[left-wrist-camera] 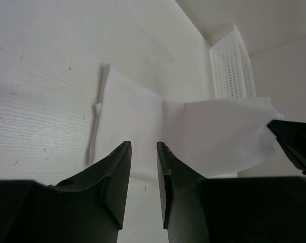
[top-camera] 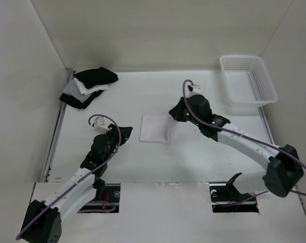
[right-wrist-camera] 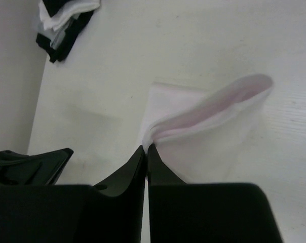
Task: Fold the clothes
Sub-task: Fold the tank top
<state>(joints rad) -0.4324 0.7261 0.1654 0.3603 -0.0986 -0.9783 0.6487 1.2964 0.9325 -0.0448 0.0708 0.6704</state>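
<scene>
White surface boxed in by pale walls, both arms reaching in from the near edge. Out in the middle, between the two arms: the white T-shirt, folded down to a small rectangle and mostly flat on the surface. Right-hand edge up in the air, though, raised clear of the surface and curling over in a soft loop, plain to see from the right wrist camera.

Right pincer clamped on that lifted edge, fingers pressed tight together with a pinch of white cloth caught at the very tips. Firm grip there, no gap to speak of.

Over on the other side, left pincer low over the surface just beside the T-shirt's left edge, apart from it in the top view. From the left wrist camera, jaws parted with a narrow gap and nothing between them, fingertips in front of the near edge of the cloth. Touching it or not, hard to tell from that angle. Same view: the raised flap sweeping up to the right toward a dark pincer tip at the frame's edge.

Far right corner: a white plastic basket, well apart from the T-shirt. Far left corner: a pile of black, grey and white garments, tucked near the wall.
</scene>
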